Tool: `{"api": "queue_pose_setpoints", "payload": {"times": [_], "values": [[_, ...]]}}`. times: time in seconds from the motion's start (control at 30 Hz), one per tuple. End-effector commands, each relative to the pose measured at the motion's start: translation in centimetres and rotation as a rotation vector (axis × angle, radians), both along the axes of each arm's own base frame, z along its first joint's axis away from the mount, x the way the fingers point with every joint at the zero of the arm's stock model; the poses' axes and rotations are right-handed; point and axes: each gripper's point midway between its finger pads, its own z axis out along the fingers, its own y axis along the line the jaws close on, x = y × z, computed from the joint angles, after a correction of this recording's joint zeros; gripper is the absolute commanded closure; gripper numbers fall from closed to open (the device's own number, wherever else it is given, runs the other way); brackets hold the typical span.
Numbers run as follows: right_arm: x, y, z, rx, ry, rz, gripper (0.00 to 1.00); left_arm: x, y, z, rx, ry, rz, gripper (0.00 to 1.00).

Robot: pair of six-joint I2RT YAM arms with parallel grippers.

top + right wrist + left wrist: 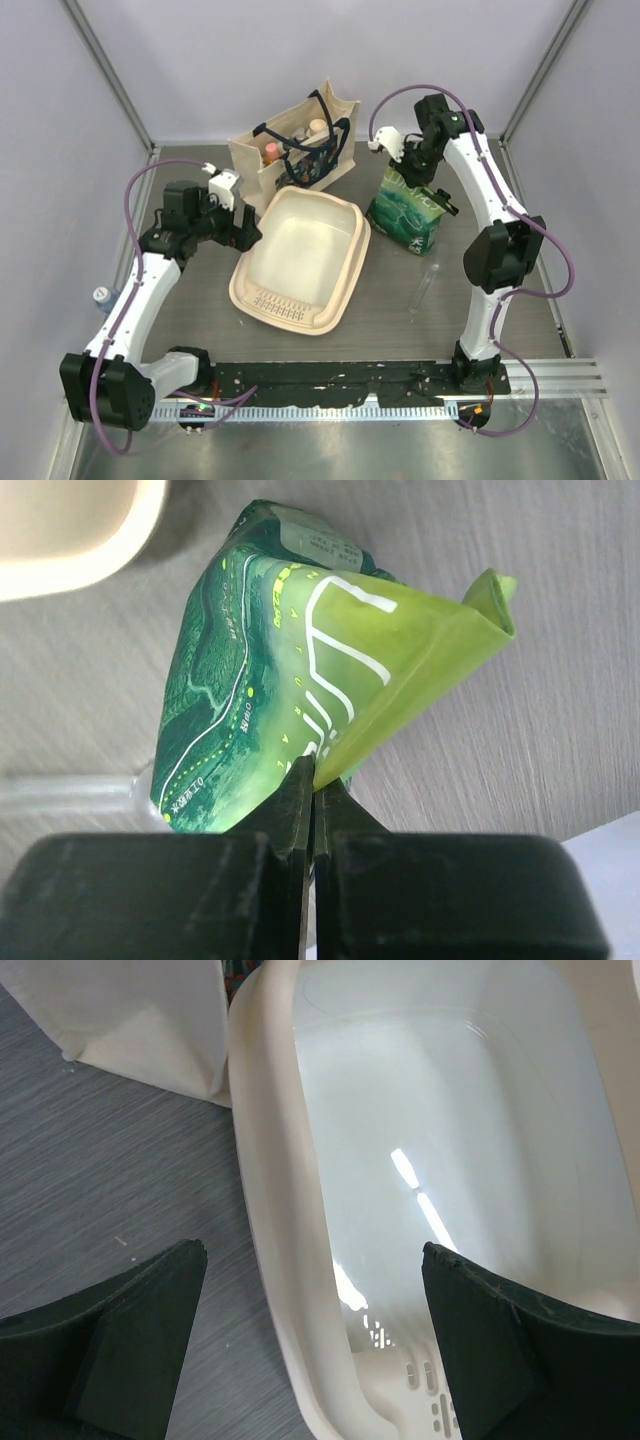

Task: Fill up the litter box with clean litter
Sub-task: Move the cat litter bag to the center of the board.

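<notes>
- Pinches a thin top corner of the green bag [250,680] with the right jaws, shut tight on it.
- Holds the left jaws wide open, gripping nothing, over the left rim of the litter box [300,260].
- Finds the litter box flat on the surface [400,330], between the two arms, just in front of the tote bag [290,150], bare inside.
- Sees no clean litter yet; likely inside the green bag, just beside the box on the right.
- Could drop the bag: only a thin, slippery flap to hold, maybe a heavy load under it.
- Could spill grains on the surface by tipping before reaching over the box.
- Could shove the box aside, with no grip on it.
</notes>
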Motion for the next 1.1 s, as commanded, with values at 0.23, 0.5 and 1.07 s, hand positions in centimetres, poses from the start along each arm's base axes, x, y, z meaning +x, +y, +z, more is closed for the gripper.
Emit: {"api": "queue_pose_setpoints", "payload": {"times": [0.23, 0.5, 1.07], "values": [[-5.4, -1.3, 8.6, -0.039, -0.222, 0.351, 0.99, -0.1, -1.4, 0.6, -0.021, -0.01, -0.062, 0.06], [-4.0, -1.6, 10.5, 0.129, -0.348, 0.07, 0.21, -0.3, -2.5, 1.2, -0.022, -0.022, -0.109, 0.06], [-8.2, -11.2, 8.7, 0.268, -0.099, -0.081, 0.22, -2.6, -7.4, 2.5, 0.06, -0.055, -0.37, 0.05]]}}
